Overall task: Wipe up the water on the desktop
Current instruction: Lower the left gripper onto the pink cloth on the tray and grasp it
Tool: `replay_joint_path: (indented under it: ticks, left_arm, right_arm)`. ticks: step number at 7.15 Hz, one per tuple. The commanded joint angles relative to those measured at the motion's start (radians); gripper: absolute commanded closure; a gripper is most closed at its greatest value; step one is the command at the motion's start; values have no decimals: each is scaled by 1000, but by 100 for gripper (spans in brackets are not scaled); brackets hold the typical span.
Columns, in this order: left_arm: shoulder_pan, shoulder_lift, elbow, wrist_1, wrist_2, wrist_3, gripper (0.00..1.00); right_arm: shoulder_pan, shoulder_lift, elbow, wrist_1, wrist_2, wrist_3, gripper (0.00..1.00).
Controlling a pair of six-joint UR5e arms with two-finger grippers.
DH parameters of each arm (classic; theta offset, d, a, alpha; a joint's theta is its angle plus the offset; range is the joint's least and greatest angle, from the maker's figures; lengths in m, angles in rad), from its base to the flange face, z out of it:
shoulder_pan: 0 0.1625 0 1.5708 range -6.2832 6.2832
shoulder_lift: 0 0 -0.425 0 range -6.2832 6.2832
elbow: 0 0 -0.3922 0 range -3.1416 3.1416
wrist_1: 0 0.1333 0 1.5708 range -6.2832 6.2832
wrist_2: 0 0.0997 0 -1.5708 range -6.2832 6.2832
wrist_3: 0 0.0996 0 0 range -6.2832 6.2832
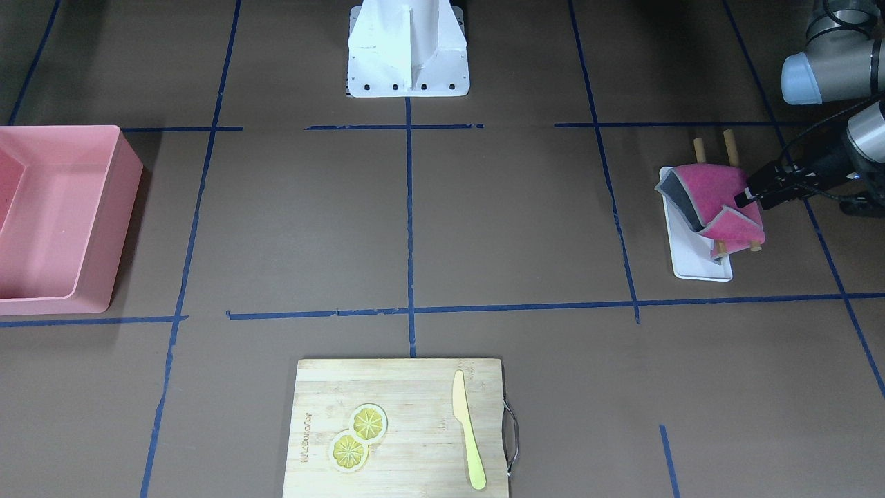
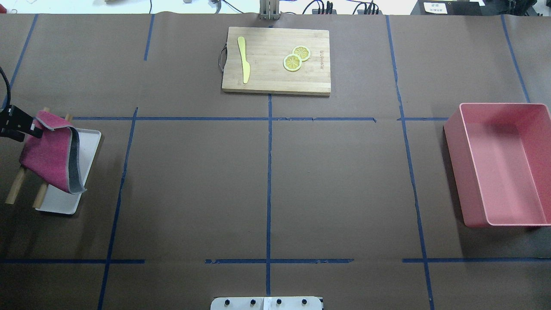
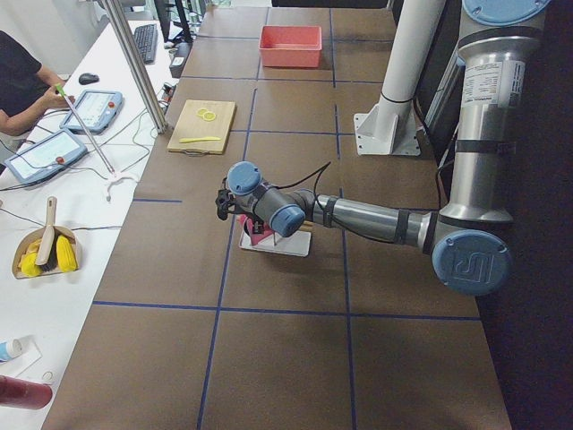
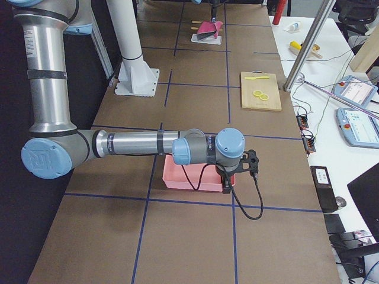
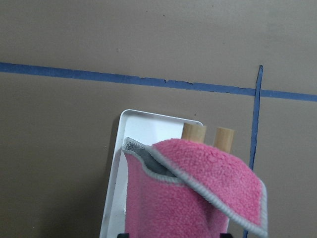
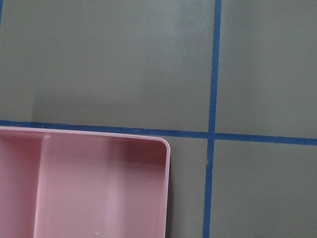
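My left claw [image 1: 741, 198] is closing on the pink cloth [image 1: 712, 194] over the desk [image 1: 518, 221]. My right claw [image 4: 227, 184] is open. The print on the cutting board [image 1: 415, 387] is unreadable.

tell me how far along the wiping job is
Done: nothing wiped that shows. Under way: the left gripper is still closing on the edge of the pink cloth, which hangs on the wooden rack over the white tray. To do: carrying the cloth to the desktop and wiping; no water shows in these views. The right gripper hangs near the pink bin.
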Motion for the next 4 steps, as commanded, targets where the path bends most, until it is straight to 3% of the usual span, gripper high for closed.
replay_joint_path:
  ticks: [1, 4]
  left_arm:
    - [0, 0, 2, 0, 1, 0, 66]
    - [0, 2, 0, 2, -2, 1, 90]
  right_arm:
    - [-1, 0, -3, 1, 0, 0, 0]
    - [1, 0, -1, 0, 0, 2, 0]
